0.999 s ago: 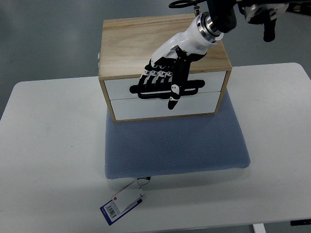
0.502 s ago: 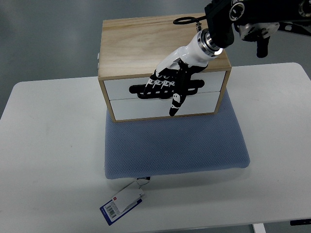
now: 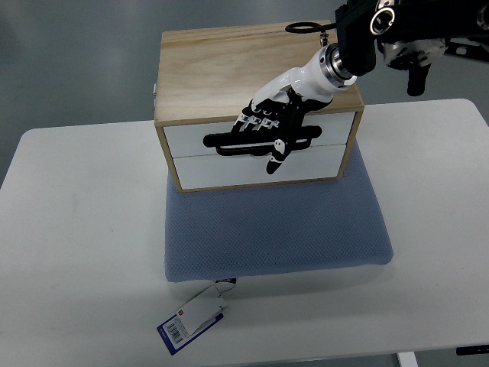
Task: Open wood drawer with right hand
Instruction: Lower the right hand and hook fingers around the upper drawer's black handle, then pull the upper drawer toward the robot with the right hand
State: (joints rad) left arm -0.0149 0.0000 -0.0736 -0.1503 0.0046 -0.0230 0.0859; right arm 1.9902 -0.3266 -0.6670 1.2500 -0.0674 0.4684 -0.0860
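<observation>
Over the last second the right hand (image 3: 267, 130) drifts slightly up and to the right along the front of the wood drawer box (image 3: 256, 107), the wrist lifting back toward the box top, while the upper drawer (image 3: 260, 138) shows no gap yet: its white face sits flush with the lower drawer (image 3: 256, 170), as before. The fingers (image 3: 252, 122) are curled over the black handle (image 3: 229, 141) on the upper drawer face, with the thumb pointing down past it; whether they truly hook behind the handle cannot be told from above. So the grip appears to be settling and the pull has probably not begun.

The box stands on the back edge of a blue pad (image 3: 275, 229) on the white bench (image 3: 76, 229). In front of the drawer the pad is bare, giving open room for the drawer to slide toward the camera. A tag (image 3: 191, 321) lies near the front bench edge, well apart from the drawer's path. The left hand is out of view.
</observation>
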